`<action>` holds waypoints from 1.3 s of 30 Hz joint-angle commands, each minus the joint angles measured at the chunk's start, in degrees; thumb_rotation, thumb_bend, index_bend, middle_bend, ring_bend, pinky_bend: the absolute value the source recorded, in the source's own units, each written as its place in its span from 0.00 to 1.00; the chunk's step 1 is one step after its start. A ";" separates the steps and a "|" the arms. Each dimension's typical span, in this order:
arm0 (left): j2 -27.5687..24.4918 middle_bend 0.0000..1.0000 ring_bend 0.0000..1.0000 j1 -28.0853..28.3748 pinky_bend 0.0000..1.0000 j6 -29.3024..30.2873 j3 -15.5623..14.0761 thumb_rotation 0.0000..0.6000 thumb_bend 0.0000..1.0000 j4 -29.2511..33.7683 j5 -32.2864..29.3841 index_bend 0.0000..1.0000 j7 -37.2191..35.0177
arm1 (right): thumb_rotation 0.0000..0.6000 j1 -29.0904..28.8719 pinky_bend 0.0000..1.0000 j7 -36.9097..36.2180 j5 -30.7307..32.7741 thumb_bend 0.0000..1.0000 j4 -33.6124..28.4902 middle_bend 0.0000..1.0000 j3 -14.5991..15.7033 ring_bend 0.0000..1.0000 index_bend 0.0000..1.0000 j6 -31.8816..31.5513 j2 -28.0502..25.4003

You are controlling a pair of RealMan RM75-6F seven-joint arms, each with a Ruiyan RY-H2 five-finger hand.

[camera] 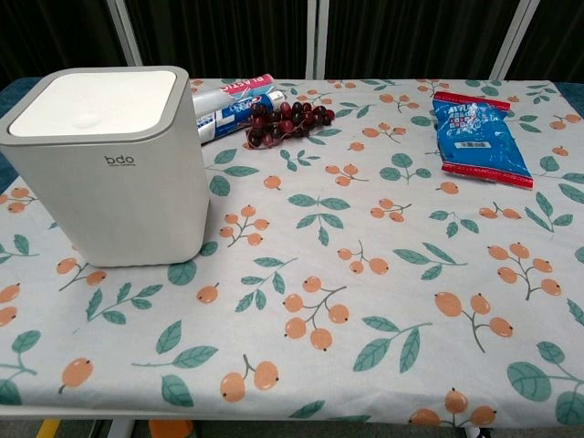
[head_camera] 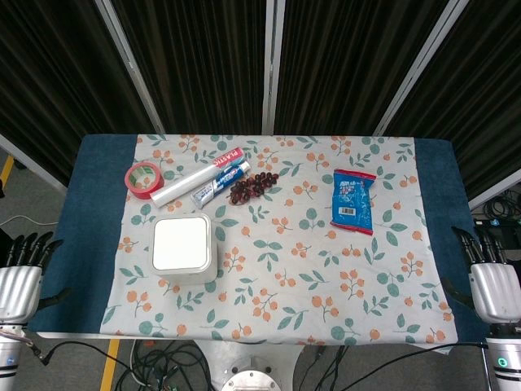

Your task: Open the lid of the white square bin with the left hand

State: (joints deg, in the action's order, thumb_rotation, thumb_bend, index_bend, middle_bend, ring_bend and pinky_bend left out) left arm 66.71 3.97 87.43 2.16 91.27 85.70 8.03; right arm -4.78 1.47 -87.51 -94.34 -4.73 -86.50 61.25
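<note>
The white square bin point(head_camera: 185, 248) stands on the left half of the flowered tablecloth, and its flat lid point(camera: 96, 102) lies closed on top. In the chest view it fills the upper left, with "bdo" printed on its front. My left hand point(head_camera: 18, 281) hangs beyond the table's left edge, well left of the bin, fingers straight and apart, holding nothing. Off the table's right edge, my right hand point(head_camera: 492, 281) is likewise empty with its fingers spread. The chest view shows neither hand.
Behind the bin lie a red tape roll point(head_camera: 143, 179), a plastic wrap roll point(head_camera: 201, 176), a toothpaste tube point(head_camera: 220, 186) and a bunch of dark grapes point(head_camera: 251, 186). A blue snack packet point(head_camera: 353, 200) lies at the back right. Cables trail under the table's front edge.
</note>
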 commanded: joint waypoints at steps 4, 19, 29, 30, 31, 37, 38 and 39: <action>-0.01 0.08 0.04 0.01 0.01 0.01 -0.14 1.00 0.03 -0.10 0.45 0.18 -0.05 | 1.00 0.82 0.00 -0.95 0.00 0.14 -0.31 0.13 0.16 0.00 0.02 -1.12 -0.52; -2.72 0.09 0.04 5.46 0.02 -0.05 -1.25 1.00 0.03 0.55 13.43 0.20 -9.70 | 1.00 1.27 0.00 -2.38 -1.20 0.14 -2.01 0.13 -0.69 0.00 0.02 -3.36 -3.30; -4.10 0.11 0.04 14.05 0.02 -3.45 -2.93 1.00 0.03 3.09 26.22 0.20 -17.57 | 1.00 0.68 0.00 -1.33 -0.81 0.14 -4.88 0.13 -1.74 0.00 0.02 -3.10 -6.31; -4.02 0.11 0.04 14.80 0.02 -4.16 -2.81 1.00 0.02 3.28 26.66 0.20 -17.14 | 1.00 0.57 0.00 -1.18 -0.77 0.14 -5.02 0.13 -1.78 0.00 0.02 -2.94 -6.38; -3.78 0.11 0.04 15.73 0.02 -5.02 -2.51 1.00 0.02 3.56 27.03 0.20 -16.34 | 1.00 0.46 0.00 -1.07 -0.72 0.14 -5.15 0.13 -1.82 0.00 0.02 -2.76 -6.41; -2.32 0.11 0.04 20.43 0.02 -10.71 -0.93 1.00 0.02 4.56 26.33 0.21 -14.00 | 1.00 -0.08 0.00 -1.00 -0.47 0.14 -5.15 0.13 -1.96 0.00 0.02 -1.99 -6.35; -2.05 0.11 0.04 21.38 0.02 -12.06 -0.66 1.00 0.02 4.58 25.80 0.21 -13.77 | 1.00 -0.17 0.00 -1.02 -0.41 0.14 -5.06 0.13 -1.97 0.00 0.02 -1.84 -6.31; -1.92 0.12 0.04 21.97 0.02 -13.07 -0.56 1.00 0.02 4.65 25.30 0.21 -13.64 | 1.00 -0.18 0.00 -1.04 -0.41 0.14 -5.01 0.13 -1.94 0.00 0.02 -1.79 -6.30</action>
State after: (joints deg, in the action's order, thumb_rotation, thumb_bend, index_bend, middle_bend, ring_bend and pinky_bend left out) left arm 64.21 24.38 76.27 1.02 95.61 111.88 -6.27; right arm -4.94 0.44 -87.94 -99.37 -6.68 -88.32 54.93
